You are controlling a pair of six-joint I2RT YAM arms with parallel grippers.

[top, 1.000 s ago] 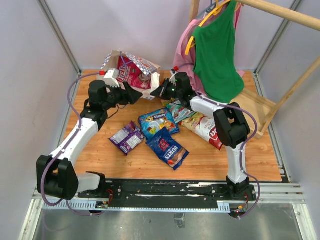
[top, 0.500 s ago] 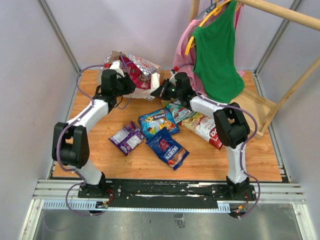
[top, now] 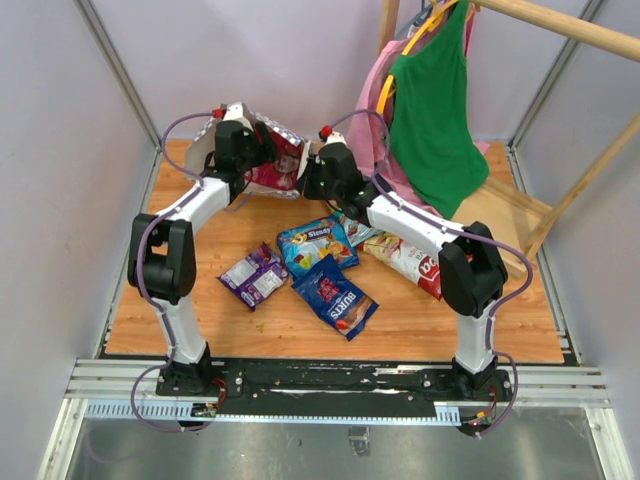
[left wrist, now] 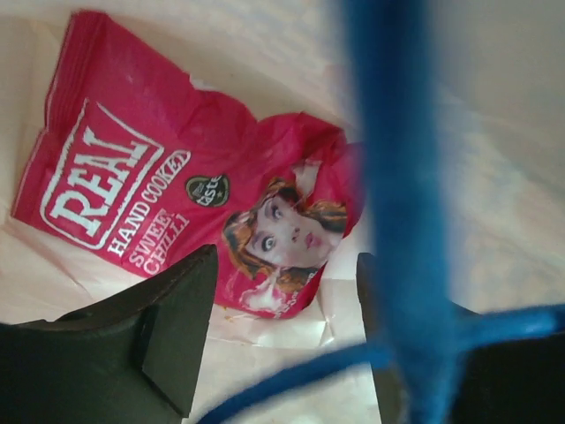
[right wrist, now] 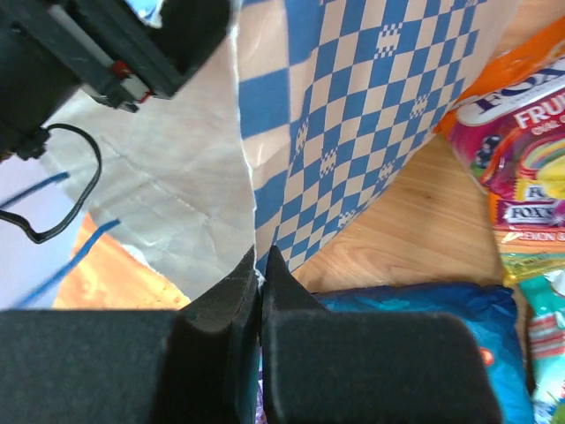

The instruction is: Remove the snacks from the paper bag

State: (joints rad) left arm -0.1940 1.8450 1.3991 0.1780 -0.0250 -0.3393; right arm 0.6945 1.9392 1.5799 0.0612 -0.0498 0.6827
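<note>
The paper bag lies at the back left, mouth toward the packets. My left gripper is inside its mouth, open and empty. In the left wrist view the gripper is just short of a magenta-pink "REAL" snack packet on the bag's floor. A blue cord handle crosses in front. My right gripper is shut on the bag's edge beside its checked wall. Several snacks lie outside the bag: purple, blue, dark blue, red-and-white, orange-green.
A green garment and a pink one hang from a wooden rack at the back right, close behind my right arm. Grey walls enclose the table on three sides. The blue packet lies just under my right gripper.
My left gripper has moved back from in front of the bag into its mouth. My right gripper has risen a little, still holding the bag's edge.
</note>
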